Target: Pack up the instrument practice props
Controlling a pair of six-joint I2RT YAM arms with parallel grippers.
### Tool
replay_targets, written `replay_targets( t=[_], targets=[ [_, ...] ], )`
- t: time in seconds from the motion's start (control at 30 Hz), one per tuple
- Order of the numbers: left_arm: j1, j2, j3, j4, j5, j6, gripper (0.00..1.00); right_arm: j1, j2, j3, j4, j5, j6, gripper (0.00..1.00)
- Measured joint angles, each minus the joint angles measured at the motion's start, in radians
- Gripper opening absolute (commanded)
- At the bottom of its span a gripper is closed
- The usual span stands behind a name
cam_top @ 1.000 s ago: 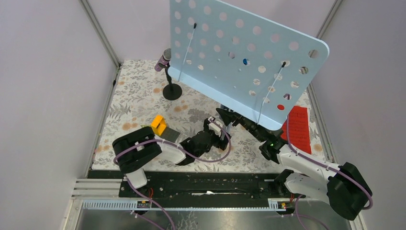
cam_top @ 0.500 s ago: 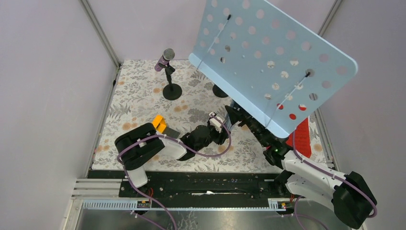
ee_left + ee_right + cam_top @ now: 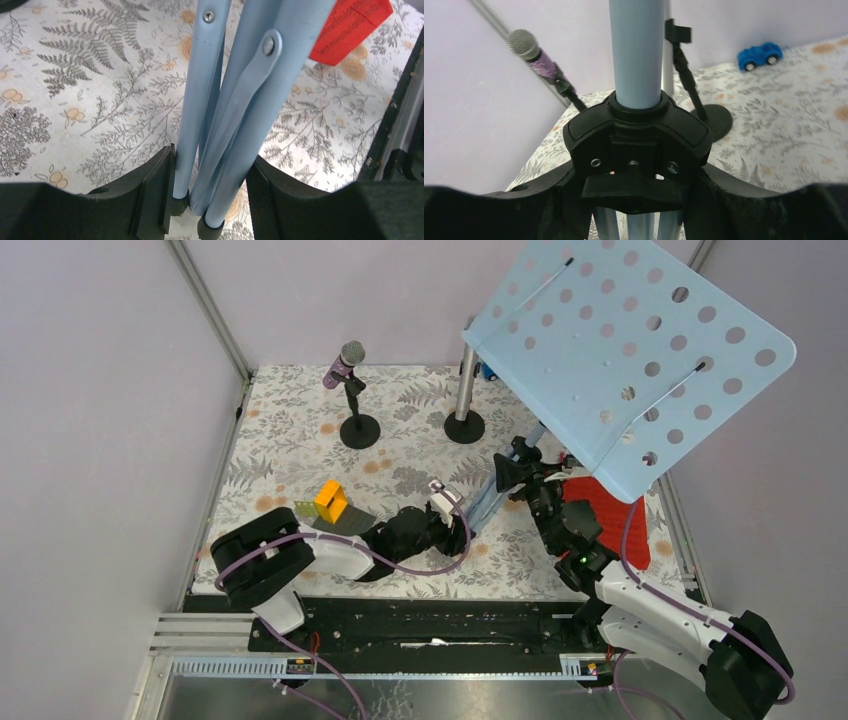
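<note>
One purple microphone [image 3: 347, 358] stands in its black round-based mount [image 3: 359, 431] at 11 o'clock on the desk [image 3: 290, 460]. Near the middle the left tool [image 3: 210, 197] is closed on the folded tripod legs [image 3: 202, 100] of the pale-blue sheet-music holder [image 3: 640, 350], and at its 2 o'clock the right tool [image 3: 634, 200] clamps the black collar [image 3: 636, 132] on the pole. The holder's perforated plate hangs tilted toward 1 o'clock, with a red music sheet [image 3: 350, 27] lying at 4 o'clock.

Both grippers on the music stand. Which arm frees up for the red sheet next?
Right, likely: red music sheet lies just beside the right gripper on the stand's collar; left gripper clamps the folded tripod legs, farther off.
</note>
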Motion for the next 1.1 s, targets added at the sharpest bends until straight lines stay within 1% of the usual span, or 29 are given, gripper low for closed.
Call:
replay_targets(
  t=[0.17,0.3,0.47,0.7,0.87,0.97,1.1],
  targets=[
    [-0.011,-0.056,0.000,-0.113,0.006,-0.006,0.00,-0.002,0.003,-0.004,-0.056,0.106,0.099,0.00],
    [-0.016,-0.074,0.010,-0.173,0.006,-0.008,0.00,-0.006,0.013,-0.023,-0.053,0.161,0.148,0.00],
    [-0.016,-0.074,0.042,-0.239,0.005,-0.010,0.00,-0.021,0.068,-0.024,-0.030,0.209,0.177,0.00],
    [-0.016,-0.077,0.050,-0.266,-0.003,-0.022,0.00,-0.036,0.154,-0.028,0.022,0.306,0.221,0.00],
    [-0.023,-0.076,0.053,-0.290,-0.007,-0.028,0.00,-0.063,0.232,-0.037,0.018,0.383,0.299,0.00],
    [-0.026,-0.070,0.077,-0.332,-0.007,-0.024,0.00,-0.104,0.290,-0.037,-0.002,0.381,0.349,0.00],
    [-0.038,-0.034,0.141,-0.416,0.013,-0.041,0.00,-0.182,0.374,-0.029,-0.063,0.314,0.399,0.00]
  ],
)
